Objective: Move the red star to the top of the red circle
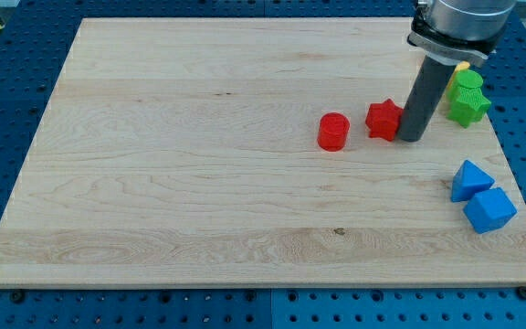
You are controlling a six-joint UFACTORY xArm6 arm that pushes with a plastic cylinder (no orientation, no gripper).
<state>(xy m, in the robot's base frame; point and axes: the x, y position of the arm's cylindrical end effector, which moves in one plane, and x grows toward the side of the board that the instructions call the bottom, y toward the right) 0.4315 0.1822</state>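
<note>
The red star lies on the wooden board at the view's right of centre. The red circle, a short cylinder, stands just to its left and a little lower, with a small gap between them. My tip rests on the board right against the star's right side. The dark rod rises from it toward the view's top right.
A green star block and a green block behind it sit at the right edge, with a yellow block partly hidden by the arm. A blue triangle and a blue cube lie at the lower right. The wooden board is ringed by a blue pegboard.
</note>
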